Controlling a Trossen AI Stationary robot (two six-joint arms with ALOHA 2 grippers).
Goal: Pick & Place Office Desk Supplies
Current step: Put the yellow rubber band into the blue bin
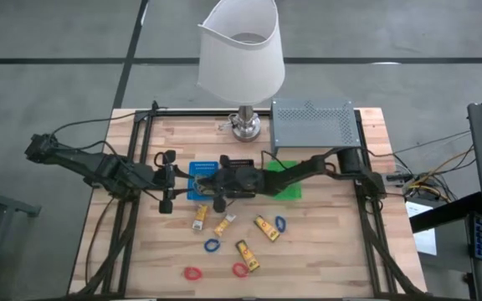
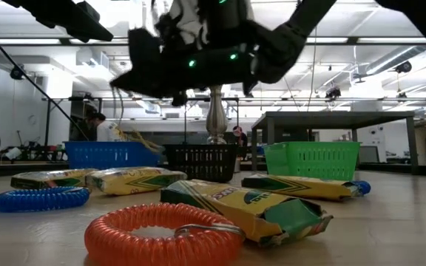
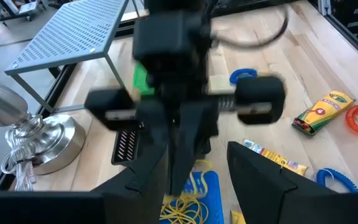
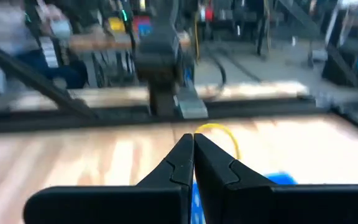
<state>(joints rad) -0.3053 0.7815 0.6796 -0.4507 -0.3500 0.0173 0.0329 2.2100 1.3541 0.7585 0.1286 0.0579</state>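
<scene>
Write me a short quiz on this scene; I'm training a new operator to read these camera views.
1. How many yellow packets lie on the table?
2. True or false: both red rings sit inside the green tray.
3. Which tray is the right gripper above? A blue, B black, C green.
Key: 1. Four. 2. False; the red rings lie on the bare table. 3. A, the blue tray.
</scene>
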